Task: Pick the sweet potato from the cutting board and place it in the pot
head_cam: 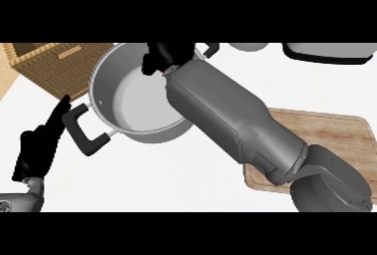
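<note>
We see the black left hand point(38, 147), fingers straight, just left of the round grey metal pot point(132, 107). Over the pot's far rim, the black right hand point(168, 57) curls its fingers around the reddish sweet potato point(159, 73), mostly hidden. Right of those fingers lies the rectangular wooden cutting board point(331, 134).

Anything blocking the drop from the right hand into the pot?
Nothing visible does. The right hand curls over the far rim of the pot, only a reddish sliver of sweet potato showing; the inside is bare. The left hand rests open beside the handle, outside.
</note>
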